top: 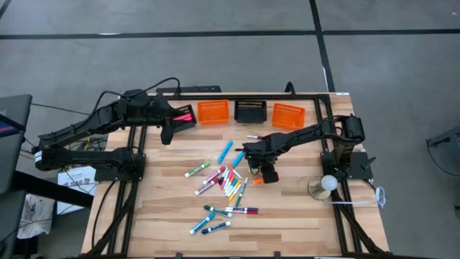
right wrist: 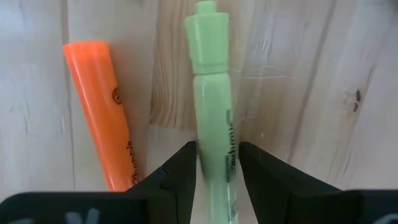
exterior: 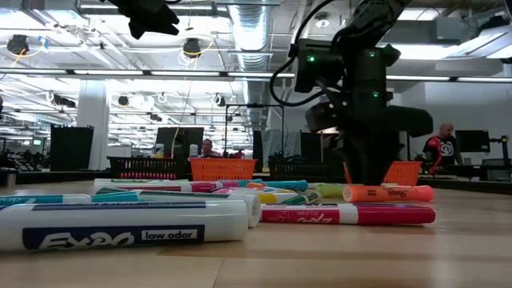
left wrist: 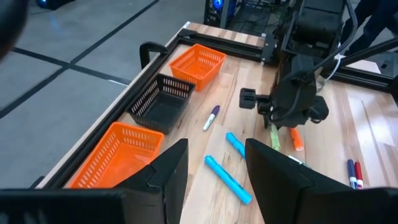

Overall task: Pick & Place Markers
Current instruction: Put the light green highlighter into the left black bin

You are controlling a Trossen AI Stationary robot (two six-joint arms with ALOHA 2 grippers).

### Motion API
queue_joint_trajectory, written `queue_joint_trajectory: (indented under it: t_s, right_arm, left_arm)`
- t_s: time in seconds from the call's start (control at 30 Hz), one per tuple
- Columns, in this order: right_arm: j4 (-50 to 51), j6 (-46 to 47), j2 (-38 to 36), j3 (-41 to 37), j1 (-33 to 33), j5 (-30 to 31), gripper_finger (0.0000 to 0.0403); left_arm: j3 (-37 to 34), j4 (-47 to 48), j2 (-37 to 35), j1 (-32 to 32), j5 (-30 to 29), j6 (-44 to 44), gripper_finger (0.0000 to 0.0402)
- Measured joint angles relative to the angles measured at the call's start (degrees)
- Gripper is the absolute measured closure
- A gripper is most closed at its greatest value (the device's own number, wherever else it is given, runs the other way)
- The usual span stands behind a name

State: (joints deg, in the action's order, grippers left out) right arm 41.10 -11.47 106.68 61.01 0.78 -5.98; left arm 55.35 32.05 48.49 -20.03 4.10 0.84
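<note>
Many markers (top: 226,180) in several colours lie flat across the middle of the wooden table. My right gripper (top: 267,175) points straight down at the right end of the pile, open around a pale green marker (right wrist: 214,118). An orange marker (right wrist: 102,118) lies on the wood right beside it. My left gripper (left wrist: 214,168) hangs open with nothing between its fingers, high over the far left of the table (top: 169,133). My right gripper has the green marker's barrel (right wrist: 216,155) between its two open fingers, one on each long side. The fingers come from above, pointing down, and lie across the marker. The marker lies level at about table height; I cannot tell whether it rests on the wood.
Along the far edge stand an orange basket (top: 213,111), a black basket (top: 250,110) and another orange basket (top: 288,115). Two blue markers (left wrist: 227,174) lie near them. More markers (top: 223,216) lie toward the near edge. A round stand (top: 323,185) sits at the right.
</note>
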Motion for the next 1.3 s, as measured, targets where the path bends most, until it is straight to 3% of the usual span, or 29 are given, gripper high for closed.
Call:
queue_joint_trajectory:
  t_s: [0.47, 0.67, 1.1, 1.3]
  right_arm:
    - [0.8, -0.4, -0.2, 1.5, 0.5, 0.2, 0.0289]
    - [1.3, 4.2, -0.1, 1.6, 0.9, 2.1, 0.0358]
    - [1.7, 14.5, -1.9, 1.4, 3.6, 1.4, 0.0358]
    - [3.8, 14.6, -8.9, 1.5, 4.2, 0.2, 0.0358]
  left_arm:
    - [0.0, 0.0, 0.0, 0.0, 0.0, 0.4, 0.0243]
    - [0.0, 0.0, 0.0, 0.0, 0.0, 0.4, 0.0244]
    - [0.0, 0.0, 0.0, 0.0, 0.0, 0.4, 0.0243]
    - [0.0, 0.0, 0.0, 0.0, 0.0, 0.4, 0.0243]
